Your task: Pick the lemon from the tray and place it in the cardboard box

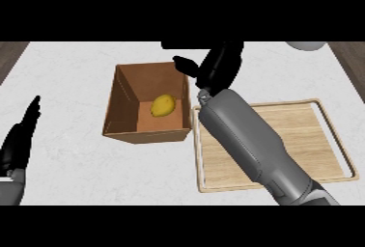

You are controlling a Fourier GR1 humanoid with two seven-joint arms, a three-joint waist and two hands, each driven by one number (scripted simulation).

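We see the lemon (163, 105) lying on the floor of the cardboard box (122, 103), free of any hold, below and to the left of our right hand's fingers (184, 63) as the view shows them. That hand (217, 62) hangs over the box's far right corner, its fingers spread and relaxed with nothing between them; one finger points left over the box's back rim.

The wooden tray (314, 140) lies just beside the box on its right, below the fingers in the view, with our right forearm crossing over it; the part of the tray we can see carries nothing. Box and tray both sit on the pale marbled table (85, 164).

Our left hand (20, 140) rests open at the view's left edge, well apart from the box, fingers straight and holding nothing. A pale rounded object (308, 45) shows at the top right, cut by the edge; we cannot tell what it is.

We judge the task all but done: the lemon is in the box and released. What seems left is only to draw the right hand clear.
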